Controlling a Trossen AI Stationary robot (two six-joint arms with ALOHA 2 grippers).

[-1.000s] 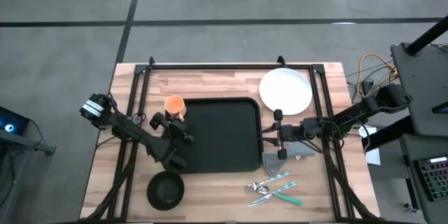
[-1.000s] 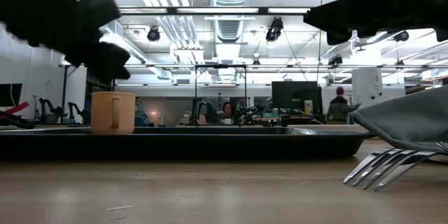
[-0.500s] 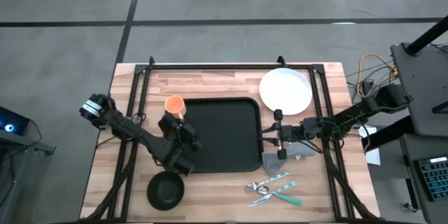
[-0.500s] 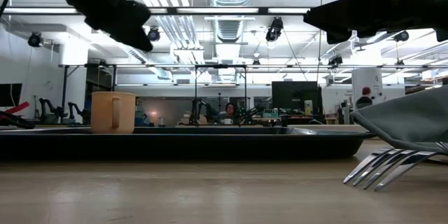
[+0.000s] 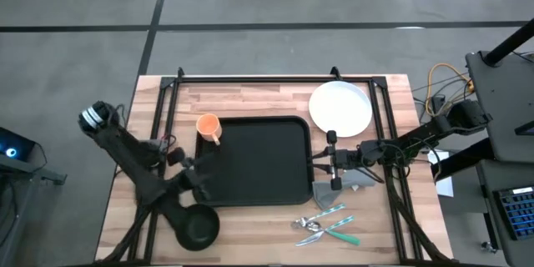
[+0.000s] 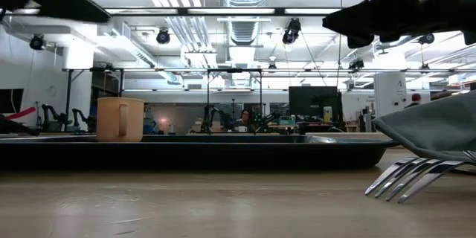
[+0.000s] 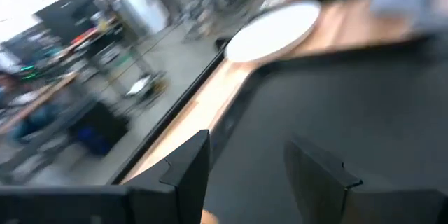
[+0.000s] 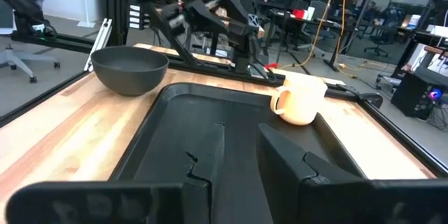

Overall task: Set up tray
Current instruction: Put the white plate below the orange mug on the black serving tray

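Right tool [image 5: 320, 169] hovers empty by the flat black rectangular tray [image 5: 259, 163]'s rim; left tool [image 5: 190, 185] hangs released, so the orange mug [image 5: 208, 125] could get tipped.

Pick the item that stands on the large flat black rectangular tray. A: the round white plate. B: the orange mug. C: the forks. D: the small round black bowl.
B: the orange mug stands at a far corner of the black tray; the other three lie on the wooden tabletop.

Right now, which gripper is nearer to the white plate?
Right. The right gripper sits just below the white plate, at the tray edge; the left gripper is across the tray.
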